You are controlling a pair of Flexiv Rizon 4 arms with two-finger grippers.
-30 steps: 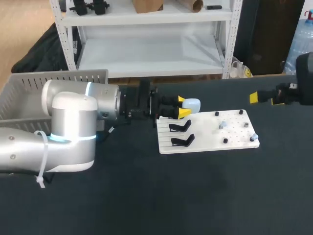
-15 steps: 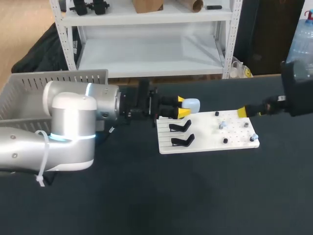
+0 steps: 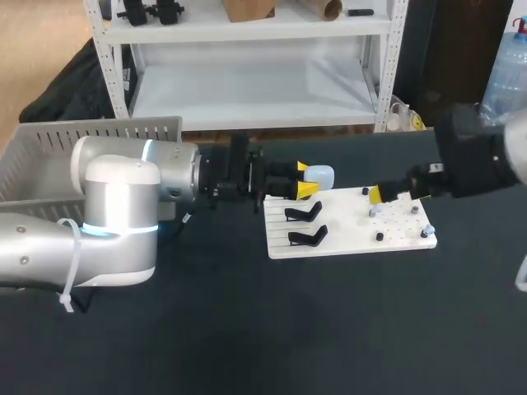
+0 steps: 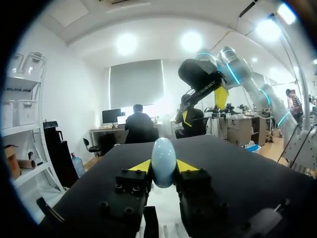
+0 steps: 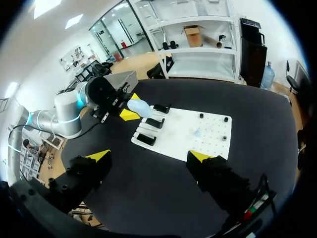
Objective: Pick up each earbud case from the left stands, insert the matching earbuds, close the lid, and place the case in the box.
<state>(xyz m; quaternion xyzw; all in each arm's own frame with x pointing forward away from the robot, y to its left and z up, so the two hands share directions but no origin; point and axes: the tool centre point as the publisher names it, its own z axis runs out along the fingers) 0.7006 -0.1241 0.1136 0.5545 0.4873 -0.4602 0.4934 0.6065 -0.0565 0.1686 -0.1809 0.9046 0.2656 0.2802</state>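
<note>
Left wrist view | left gripper [image 4: 164, 166] clamps glossy egg-shaped earbud case [image 4: 163, 152]

Silver left arm [image 3: 115, 206], cyan ring [image 3: 123, 232], perhaps a zip tie [image 3: 72, 276]; yellow-tipped gripper [image 3: 303, 181].

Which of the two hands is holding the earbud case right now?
The left hand: it clamps the pale blue case from both sides. The right hand is open and empty.
</note>
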